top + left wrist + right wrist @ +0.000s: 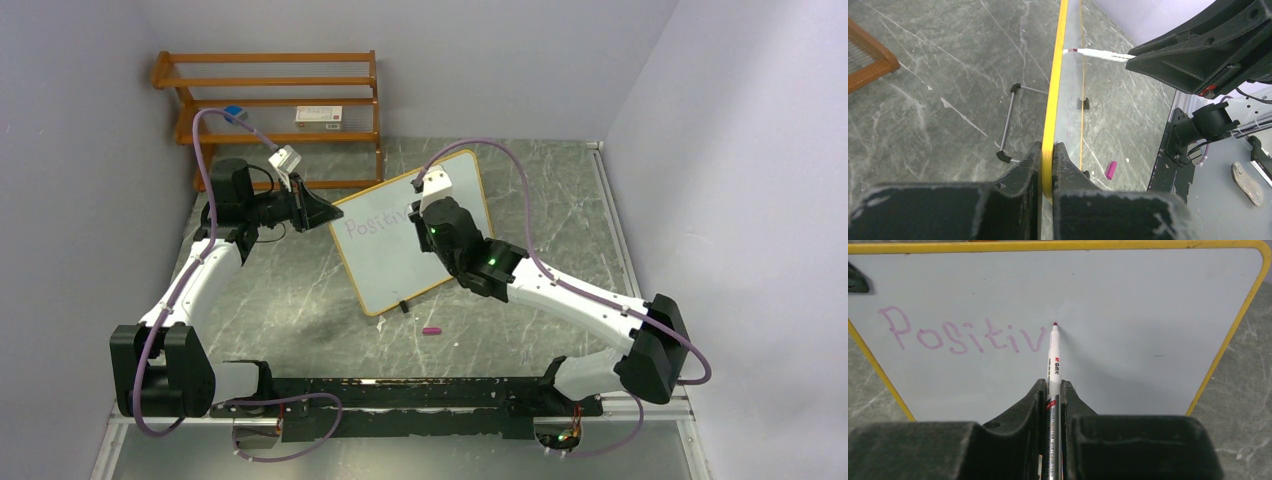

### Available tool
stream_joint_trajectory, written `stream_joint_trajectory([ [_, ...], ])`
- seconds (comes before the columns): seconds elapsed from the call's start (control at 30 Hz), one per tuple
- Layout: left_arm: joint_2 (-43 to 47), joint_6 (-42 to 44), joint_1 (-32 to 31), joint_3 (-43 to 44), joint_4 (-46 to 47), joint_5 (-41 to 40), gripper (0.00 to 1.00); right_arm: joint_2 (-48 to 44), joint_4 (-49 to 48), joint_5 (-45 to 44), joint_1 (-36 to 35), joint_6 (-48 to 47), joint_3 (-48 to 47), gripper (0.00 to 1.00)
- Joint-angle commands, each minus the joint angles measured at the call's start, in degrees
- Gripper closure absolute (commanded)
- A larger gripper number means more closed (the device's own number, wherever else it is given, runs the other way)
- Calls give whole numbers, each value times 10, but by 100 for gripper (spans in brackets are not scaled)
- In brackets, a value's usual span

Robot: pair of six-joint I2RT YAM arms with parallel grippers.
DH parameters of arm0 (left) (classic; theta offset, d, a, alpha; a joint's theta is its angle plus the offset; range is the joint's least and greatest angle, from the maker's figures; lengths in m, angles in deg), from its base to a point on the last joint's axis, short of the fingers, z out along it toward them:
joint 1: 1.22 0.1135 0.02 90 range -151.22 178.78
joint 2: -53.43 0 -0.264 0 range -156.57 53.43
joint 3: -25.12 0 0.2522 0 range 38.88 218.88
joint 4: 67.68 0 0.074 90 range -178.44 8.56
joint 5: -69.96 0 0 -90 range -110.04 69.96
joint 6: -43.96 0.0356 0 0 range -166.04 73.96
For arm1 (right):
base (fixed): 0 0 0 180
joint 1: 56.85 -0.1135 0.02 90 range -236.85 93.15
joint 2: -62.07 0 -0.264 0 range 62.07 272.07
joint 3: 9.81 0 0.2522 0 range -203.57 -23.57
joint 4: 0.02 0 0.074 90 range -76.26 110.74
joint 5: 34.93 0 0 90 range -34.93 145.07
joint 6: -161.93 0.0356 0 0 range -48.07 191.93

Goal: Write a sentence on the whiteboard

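Left gripper [1047,155] clamps whiteboard [1054,75] edge

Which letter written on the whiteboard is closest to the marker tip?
The final v, at the right end of the purple writing. The marker tip sits just beside its upper right stroke; every other letter lies farther left.

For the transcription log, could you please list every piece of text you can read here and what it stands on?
"Positiv": the unfinished sentence, purple handwriting on the whiteboard.
Print on the marker barrel: too small to read.
Label on the box on the shelf: too blurred to read.
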State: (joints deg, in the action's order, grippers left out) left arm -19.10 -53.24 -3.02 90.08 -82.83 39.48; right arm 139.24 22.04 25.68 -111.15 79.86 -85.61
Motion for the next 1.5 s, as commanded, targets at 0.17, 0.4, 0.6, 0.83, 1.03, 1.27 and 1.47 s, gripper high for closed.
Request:
stream_joint_trajectory([
  [0.17, -7, 53, -7, 7, -24, -25, 95, -25, 25, 9, 4, 21, 4, 100],
  [0.4, -8, 51, -8, 8, -22, -23, 95, -17, 32, 6, 4, 25, 6, 100],
  [0.6, -7, 51, -7, 7, -22, -21, 95, -9, 17, 7, 4, 21, 1, 100],
  [0.83, -7, 49, -7, 7, -20, -19, 95, 3, 6, 5, 4, 19, -4, 100],
  [1.03, -7, 50, -8, 6, -19, -20, 95, 8, 13, 2, 4, 19, -6, 100],
  [1.27, -8, 50, -7, 6, -19, -21, 95, 0, 45, 2, 5, 26, -6, 100],
  [1.47, -7, 49, -8, 4, -18, -19, 95, 3, 68, 7, 4, 30, -10, 100],
])
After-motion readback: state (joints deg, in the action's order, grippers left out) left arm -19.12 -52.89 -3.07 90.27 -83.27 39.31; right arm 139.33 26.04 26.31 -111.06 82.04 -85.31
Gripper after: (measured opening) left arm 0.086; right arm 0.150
